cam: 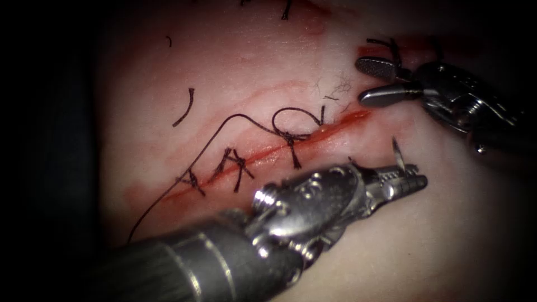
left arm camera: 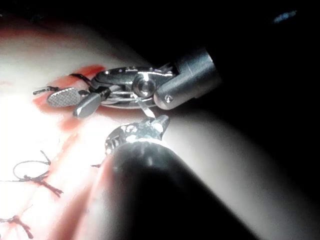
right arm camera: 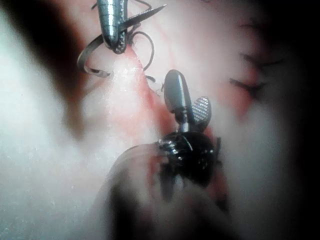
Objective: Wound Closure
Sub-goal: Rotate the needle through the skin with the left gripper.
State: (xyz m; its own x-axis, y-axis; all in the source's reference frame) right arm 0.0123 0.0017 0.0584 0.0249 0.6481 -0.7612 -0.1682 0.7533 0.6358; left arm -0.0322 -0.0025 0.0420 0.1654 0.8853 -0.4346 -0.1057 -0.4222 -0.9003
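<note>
The needle (cam: 398, 155) is sitting in the left pincer (cam: 413, 178), clenched crosswise so that its sharp tip is sticking up above the closed jaws; in the right wrist view its curved body (right arm camera: 90, 62) is arcing out the other side, so the grip is lying nearer the tip than the tail. Its rear part is still in the skin (cam: 240, 61), just on the right side of the cut (cam: 313, 137).

Thread (cam: 224, 126) is trailing from the stitched part of the cut, looping over the left side and running off toward the near edge. Three knotted stitches (cam: 291, 140) are already crossing the cut; the far stretch, wet with red fluid (cam: 352, 117), is lying unstitched.

The right pincer (cam: 380, 81) is hovering released over that far end, jaws spread and holding nothing.

Judging from this, the closure is in the middle of a stitch, with the needle being drawn out through the skin. That calls for pulling the needle on out of the skin, with the thread following. Loose thread ends (cam: 184, 106) are lying scattered on the left.
</note>
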